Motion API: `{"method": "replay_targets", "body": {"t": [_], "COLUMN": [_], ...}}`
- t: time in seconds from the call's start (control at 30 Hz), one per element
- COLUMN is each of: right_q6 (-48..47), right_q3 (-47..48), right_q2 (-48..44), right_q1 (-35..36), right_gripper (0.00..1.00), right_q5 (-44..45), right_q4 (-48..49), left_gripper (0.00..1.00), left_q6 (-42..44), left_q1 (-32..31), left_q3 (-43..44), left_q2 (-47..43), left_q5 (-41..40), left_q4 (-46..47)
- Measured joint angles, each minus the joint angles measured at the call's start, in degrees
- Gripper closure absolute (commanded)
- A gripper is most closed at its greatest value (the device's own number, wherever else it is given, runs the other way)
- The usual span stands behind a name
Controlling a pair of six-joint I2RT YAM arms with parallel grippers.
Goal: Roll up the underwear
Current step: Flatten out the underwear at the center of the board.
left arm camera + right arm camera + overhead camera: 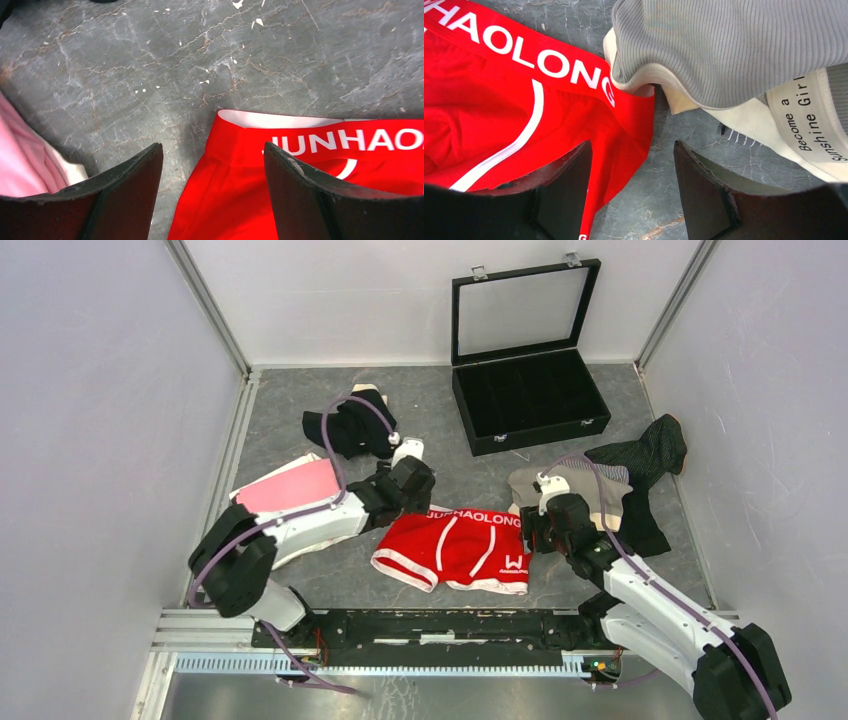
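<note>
The grey table (440,410) is carrying the whole job, and the red underwear (455,552) is lying flat near its centre, with the lettered waistband facing 12 o'clock and the leg openings facing 6 o'clock. The 2 arms are bracketing that waistband. The left gripper (213,150) is hanging over its 9 o'clock corner and the right gripper (631,145) over its 3 o'clock corner, both with jaws spread wide and gripping nothing. The step in hand is probably taking hold to begin the roll. Each gripper should be coming down squarely on its own corner and pinching both layers of the band. Both should then be turning the edge toward 6 o'clock at a matched pace, keeping the roll even and tight. The right side is asking for more care: the beige pair (724,50) is touching, and seemingly overlapping, the red band's 3 o'clock end, so closing too far out is risking catching both. The pink pair (290,485) at 9 o'clock is lying apart from the red cloth. The open case (540,437) at 1 o'clock is showing only a dark interior, its compartments barely separable. The left arm is covering part of the pink pair. The black pair (345,430) at 11 o'clock and the pinstriped pair (655,450) at 2 o'clock are lying crumpled, their shapes unclear. In the top view the fingertips are blending into the dark wrists.
</note>
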Motion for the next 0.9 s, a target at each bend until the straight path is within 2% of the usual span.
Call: {"method": "replay_targets", "body": {"t": [0.1, 0.3, 0.4, 0.9], "right_q6": [0.2, 0.2, 0.2, 0.1], "right_q3": [-0.3, -1.2, -1.5, -1.5], "right_q2": [0.0, 0.0, 0.1, 1.3], "right_q1": [0.0, 0.0, 0.0, 0.0], "right_gripper": [0.32, 0.32, 0.32, 0.33], "right_q5": [-0.4, -1.2, -1.5, -2.3], "right_q4": [0.0, 0.2, 0.2, 1.5], "left_gripper": [0.21, 0.32, 0.35, 0.45], "left_q6": [3.5, 8.1, 9.6, 10.9], "left_q1": [0.0, 0.0, 0.0, -0.5], "left_q3": [2.0, 5.7, 7.2, 8.7], "left_q2": [3.9, 8.3, 10.3, 14.7], "left_q5": [0.8, 3.0, 4.0, 3.8], "left_q4": [0.0, -0.1, -0.7, -5.2]}}
